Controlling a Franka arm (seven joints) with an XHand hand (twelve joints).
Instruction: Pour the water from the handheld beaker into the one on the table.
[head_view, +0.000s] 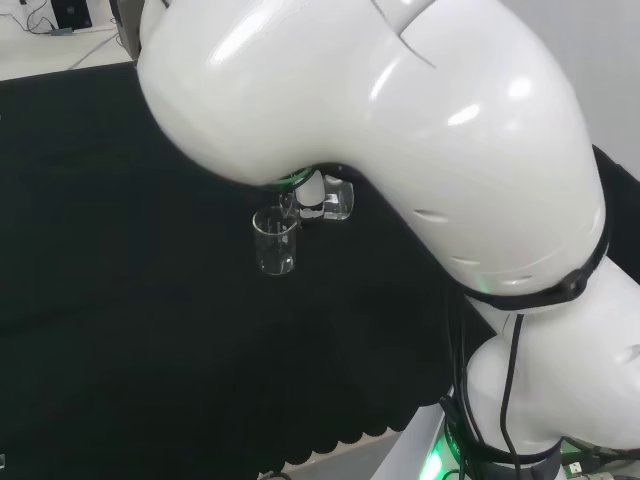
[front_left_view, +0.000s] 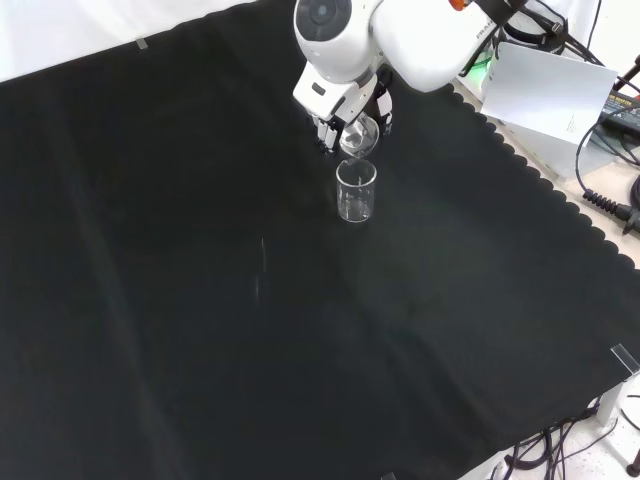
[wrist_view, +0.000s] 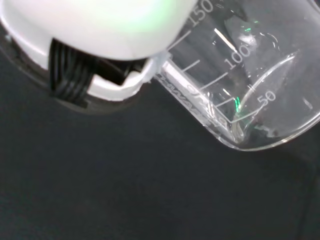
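Black cloth (front_left_view: 200, 330) covers the bench. Standing on it just below the hand, nearer the front camera, is a clear glass beaker (front_left_view: 356, 191), upright. Above its rim the hand (front_left_view: 345, 115) grasps a second beaker (front_left_view: 359, 138), tipped steeply toward the standing one. Behind rises the white arm (front_left_view: 420, 35).

Two clear glass beakers in all; one upright beaker (front_left_view: 356, 191) stands on the black cloth (front_left_view: 200, 300), nearer the cloth's far edge than its near edge in the front view; one tilted beaker (head_view: 338, 199) is held above the first, just beside it, by the one black and white hand (front_left_view: 340, 115); one white robot arm (head_view: 400, 130) reaches over the cloth; one black cloth covers the bench.
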